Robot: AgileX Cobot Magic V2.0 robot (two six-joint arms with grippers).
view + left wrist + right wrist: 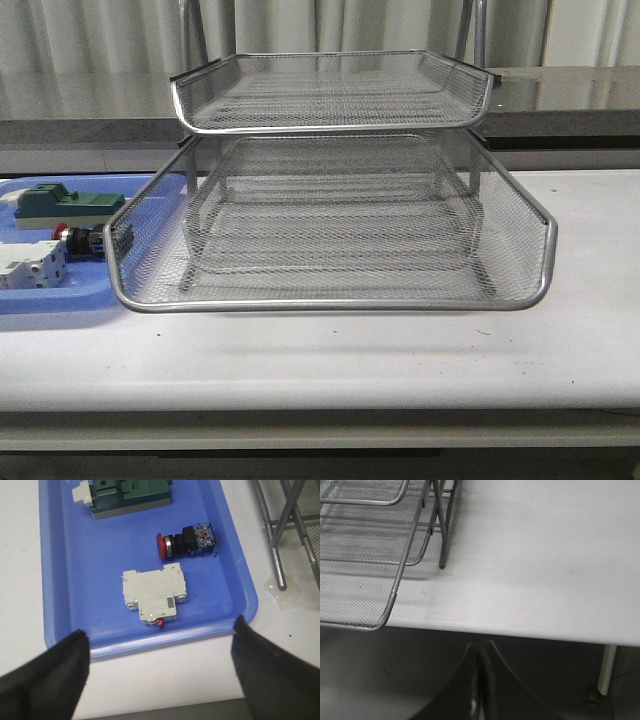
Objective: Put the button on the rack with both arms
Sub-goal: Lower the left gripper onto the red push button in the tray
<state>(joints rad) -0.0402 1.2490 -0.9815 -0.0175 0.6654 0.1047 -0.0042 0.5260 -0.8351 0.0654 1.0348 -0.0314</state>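
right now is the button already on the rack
No, the button lies on its side in the blue tray, beside the rack.

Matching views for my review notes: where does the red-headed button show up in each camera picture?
Front view: the button lies at the far left on the blue tray, partly behind the rack's lowest tray.
Left wrist view: button on its side mid-tray, above the white breaker; left fingers open.
Right wrist view: not in it.
Shared landmark: the rack.
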